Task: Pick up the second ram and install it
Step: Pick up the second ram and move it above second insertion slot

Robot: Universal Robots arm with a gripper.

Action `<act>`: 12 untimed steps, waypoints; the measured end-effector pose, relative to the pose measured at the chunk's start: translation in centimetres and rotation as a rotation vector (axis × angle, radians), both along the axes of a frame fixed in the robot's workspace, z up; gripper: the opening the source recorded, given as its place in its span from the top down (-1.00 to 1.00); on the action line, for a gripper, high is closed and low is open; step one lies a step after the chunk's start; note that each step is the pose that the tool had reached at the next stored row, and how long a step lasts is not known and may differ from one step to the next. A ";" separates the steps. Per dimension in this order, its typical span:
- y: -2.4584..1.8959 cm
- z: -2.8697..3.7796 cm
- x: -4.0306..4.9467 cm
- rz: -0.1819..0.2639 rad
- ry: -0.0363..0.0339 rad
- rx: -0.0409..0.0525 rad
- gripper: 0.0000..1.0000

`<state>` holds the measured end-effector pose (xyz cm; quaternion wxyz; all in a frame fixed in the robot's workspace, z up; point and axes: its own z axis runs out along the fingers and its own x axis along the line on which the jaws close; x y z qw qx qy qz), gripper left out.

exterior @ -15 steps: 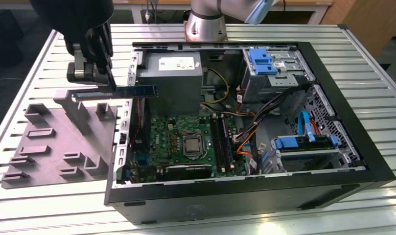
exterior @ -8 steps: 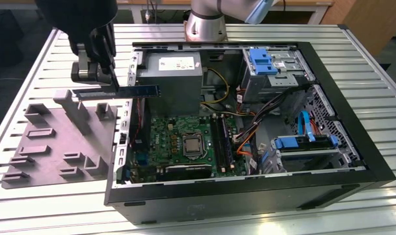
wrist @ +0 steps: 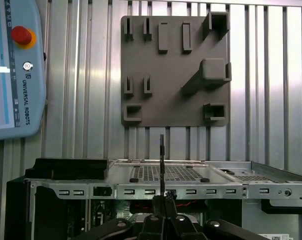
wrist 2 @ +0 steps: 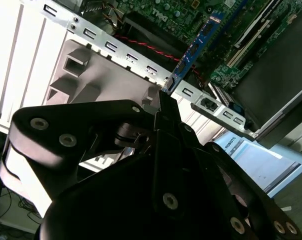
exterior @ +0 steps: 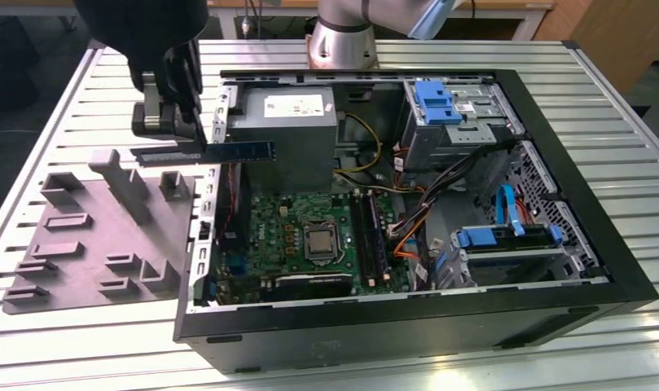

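Black gripper (wrist 2: 166, 97) housing sits closest to the lens in both wrist views. Jaws are pinched tight on the second ram (wrist 2: 193, 50). Its blue-green board juts out past the fingertips and touches nothing else. In the first wrist view the stick shows edge-on as a thin dark line (wrist: 162, 160).

Exterior view, read as a clock face:
- Gripper (exterior: 193, 147) is at 10 o'clock. The second ram (exterior: 248, 151) is held level in the air.
- The stick crosses above the wall of the open computer case (exterior: 416, 326). One end is over the grey fixture plate (exterior: 79, 244). The other is in front of the power supply (exterior: 280, 122).
- The fixture plate with its upright blocks is at 8 o'clock, flat on the slatted metal table (exterior: 90, 358).
- The motherboard (exterior: 286, 216) lies near centre, at 5 o'clock from the stick and well below it.
- Black slot rails (exterior: 371, 232) run just past centre. Cannot tell whether anything is seated in them.
- Blue drive caddies (exterior: 436, 102) are at 1 and 4 o'clock inside the case.

First wrist view: a teach pendant (wrist: 11, 70) lies on the table, apart from the fixture plate.
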<state>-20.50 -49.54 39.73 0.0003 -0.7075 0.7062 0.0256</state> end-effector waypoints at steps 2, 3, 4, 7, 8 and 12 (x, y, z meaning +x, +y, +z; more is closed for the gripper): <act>0.00 0.00 0.26 0.000 0.0000 0.0000 0.77; 0.01 0.00 0.40 0.000 0.0000 0.0000 0.77; 0.01 0.00 0.53 0.000 0.0000 0.0000 0.77; 0.02 0.00 0.94 0.000 0.0000 0.0000 0.77; 0.03 0.00 1.03 0.000 0.0000 0.0001 0.77; 0.05 0.00 1.34 0.000 0.0000 0.0000 0.77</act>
